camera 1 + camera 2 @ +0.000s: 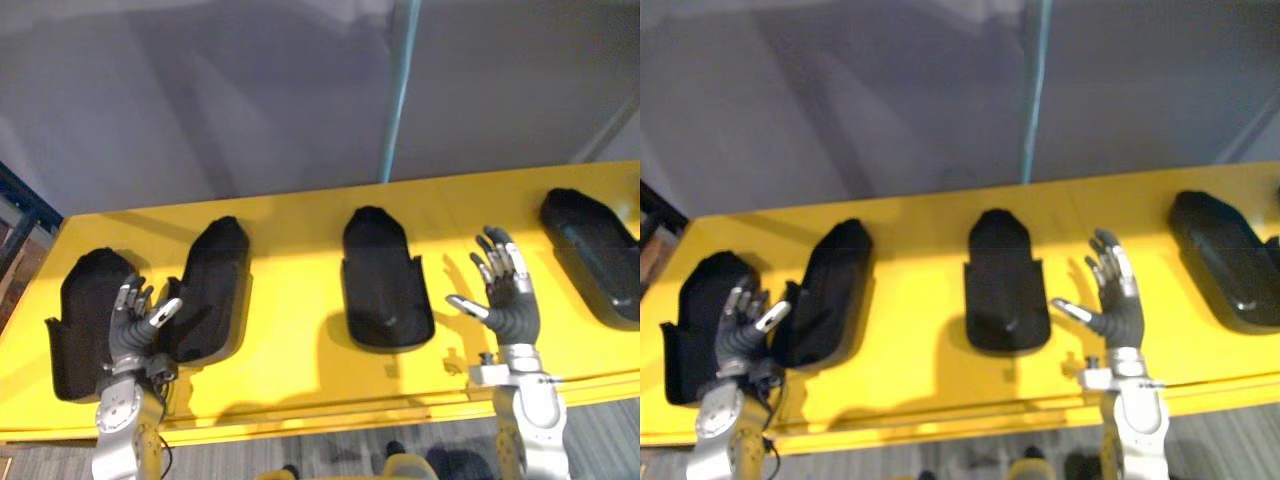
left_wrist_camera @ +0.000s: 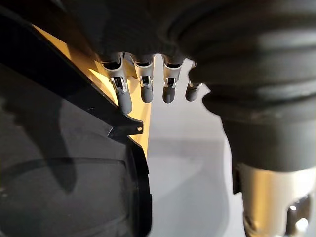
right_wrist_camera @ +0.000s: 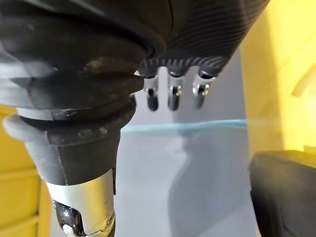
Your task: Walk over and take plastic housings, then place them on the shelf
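Several black plastic housings lie in a row on a yellow shelf. The far-left housing and its neighbour lie close together. A third housing rests in the middle and a fourth at the far right. My left hand is open, raised between the two left housings, close against them. My right hand is open, fingers spread upward, just right of the middle housing and holding nothing. In the left wrist view a housing's edge runs beside the straight fingers.
A grey wall rises behind the shelf, with a teal vertical strip on it. The shelf's front lip runs just before my wrists. A dark blue frame stands at the left edge.
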### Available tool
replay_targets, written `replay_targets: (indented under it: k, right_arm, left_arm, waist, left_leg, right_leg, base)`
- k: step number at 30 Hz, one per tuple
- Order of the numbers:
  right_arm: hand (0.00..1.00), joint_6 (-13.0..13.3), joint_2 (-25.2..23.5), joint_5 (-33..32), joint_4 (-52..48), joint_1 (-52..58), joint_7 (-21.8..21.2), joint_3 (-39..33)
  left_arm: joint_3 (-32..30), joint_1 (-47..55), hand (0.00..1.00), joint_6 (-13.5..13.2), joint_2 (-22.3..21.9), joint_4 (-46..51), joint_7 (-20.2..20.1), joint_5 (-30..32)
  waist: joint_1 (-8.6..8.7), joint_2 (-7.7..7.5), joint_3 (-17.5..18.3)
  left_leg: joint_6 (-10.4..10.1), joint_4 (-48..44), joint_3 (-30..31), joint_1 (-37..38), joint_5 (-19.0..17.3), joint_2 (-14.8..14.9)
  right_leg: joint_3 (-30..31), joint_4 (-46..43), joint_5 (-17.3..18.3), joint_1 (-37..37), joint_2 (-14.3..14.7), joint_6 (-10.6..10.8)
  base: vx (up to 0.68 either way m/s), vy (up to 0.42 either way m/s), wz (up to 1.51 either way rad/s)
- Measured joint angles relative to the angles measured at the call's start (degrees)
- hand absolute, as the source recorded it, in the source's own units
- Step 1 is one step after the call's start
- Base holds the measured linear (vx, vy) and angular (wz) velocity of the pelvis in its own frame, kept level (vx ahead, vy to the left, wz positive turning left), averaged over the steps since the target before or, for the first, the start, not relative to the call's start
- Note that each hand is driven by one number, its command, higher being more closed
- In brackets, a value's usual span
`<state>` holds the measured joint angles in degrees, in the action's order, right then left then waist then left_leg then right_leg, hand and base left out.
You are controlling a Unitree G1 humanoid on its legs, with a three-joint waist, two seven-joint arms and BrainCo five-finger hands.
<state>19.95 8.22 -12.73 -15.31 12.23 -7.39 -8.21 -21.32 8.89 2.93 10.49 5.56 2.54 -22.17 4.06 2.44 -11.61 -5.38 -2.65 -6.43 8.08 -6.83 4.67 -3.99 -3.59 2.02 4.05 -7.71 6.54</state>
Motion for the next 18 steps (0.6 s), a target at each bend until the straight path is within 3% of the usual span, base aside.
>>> replay_targets:
  k: [10,12,18]
  right_arm:
    - [0.0,0.0,0.0,0.0,0.0,0.0,0.4,0.0]
    - [0.0,0.0,0.0,-0.1,0.0,0.0,0.5,0.0]
    - [0.0,0.0,0.0,-0.1,0.0,0.0,1.1,0.5]
  left_arm:
    - [-0.1,-1.4,0.0,1.6,0.0,-2.8,3.7,0.0]
    - [0.1,-1.4,0.0,3.0,0.0,-4.8,4.0,0.1]
    - [-0.4,-1.7,0.0,2.8,0.0,-5.0,6.4,0.1]
  waist:
    - [0.0,0.0,0.0]
    - [0.04,-0.03,0.0]
    - [0.03,-0.13,-0.1]
  left_leg:
    - [0.0,-0.1,0.2,0.0,0.0,-0.1]
    - [0.0,-0.1,0.2,0.0,0.0,-0.1]
    - [0.0,-0.1,0.3,0.0,0.0,-0.1]
  right_leg:
    - [-0.2,-0.1,0.0,0.1,0.0,0.0]
    - [-0.2,-0.1,0.0,0.1,0.0,0.0]
    - [-0.3,-0.1,0.0,0.1,0.0,0.0]
  base:
    - [0.0,0.0,0.0]
    - [0.0,0.0,0.0]
    - [0.0,0.0,0.0]
